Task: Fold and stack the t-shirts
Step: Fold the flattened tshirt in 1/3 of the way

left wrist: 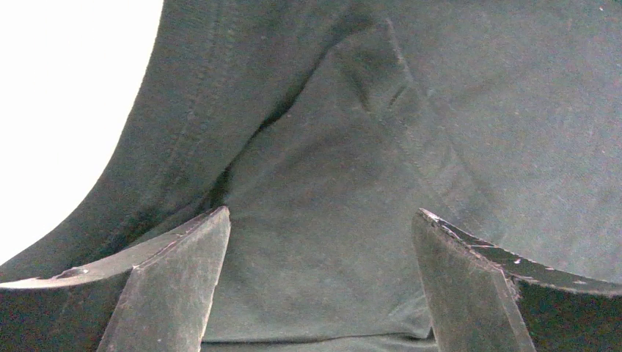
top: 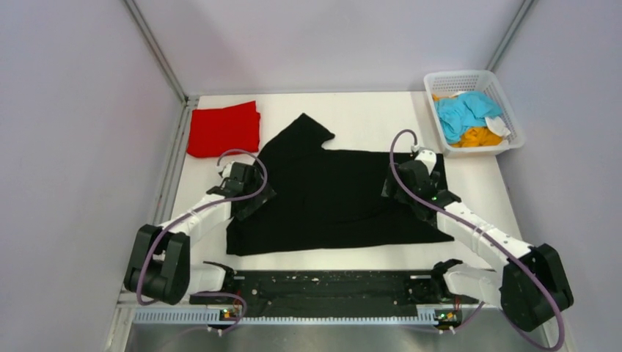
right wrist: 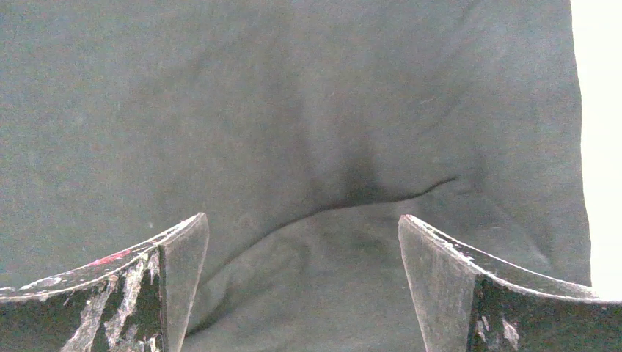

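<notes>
Top external view shows the large black cloth t-shirt [top: 330, 198] spread across the middle of the white table [top: 367, 117], with one sleeve pointing toward the far side. The left gripper [top: 248, 192] sits over the shirt's left edge and the right gripper [top: 408, 183] over its right edge. Both wrist views show the jaws spread wide with only cloth between them and nothing pinched. A folded bright red t-shirt [top: 224, 129] lies at the far left, apart from the black one. The light blue t-shirt [top: 462, 114] and the orange t-shirt [top: 477, 137] are bundled in the white plastic mesh basket [top: 469, 75] at far right. The black shirt looks light and limp, likely to sag and bunch. It probably wants a pinch on the stitched edge or on the raised crease under each gripper, with both sides lifted together so the fold stays even.
</notes>
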